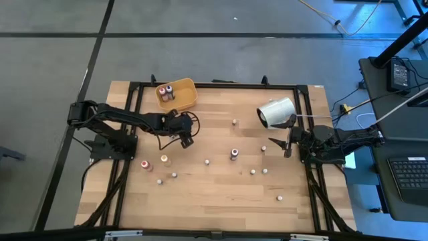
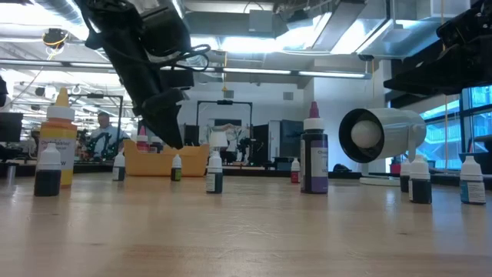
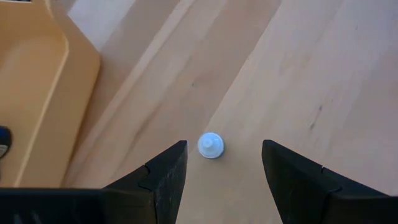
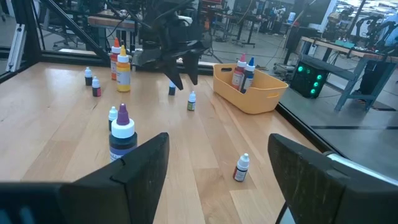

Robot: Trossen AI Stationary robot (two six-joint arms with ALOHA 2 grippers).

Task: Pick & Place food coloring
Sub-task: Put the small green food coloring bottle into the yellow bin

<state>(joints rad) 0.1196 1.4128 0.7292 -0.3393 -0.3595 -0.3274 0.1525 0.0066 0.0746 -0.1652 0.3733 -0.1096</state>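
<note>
The wooden desk [image 1: 221, 194] carries everything, its near edge cut off in the high view. On its right side a large white cylinder [image 1: 276, 112] lies on its side; in the low view its dark open end and white side show clearly. At the far edge a yellow-orange tray [image 1: 184, 99] holds two food coloring bottles [image 1: 166, 92], their labels too small to read. The other food coloring bottles are scattered across the desk, mostly as pale dots from above, so their body colours are hard to tell.

The left tool [image 1: 186, 141] hangs just in front of the tray, fingers apart, straddling from above one small bottle [image 3: 210, 145] whose white cap alone shows in the left wrist view; its body is hidden there beneath the cap. The fingers do not touch it.

The right tool [image 1: 287, 148] waits near the cylinder, fingers apart and holding nothing.
</note>
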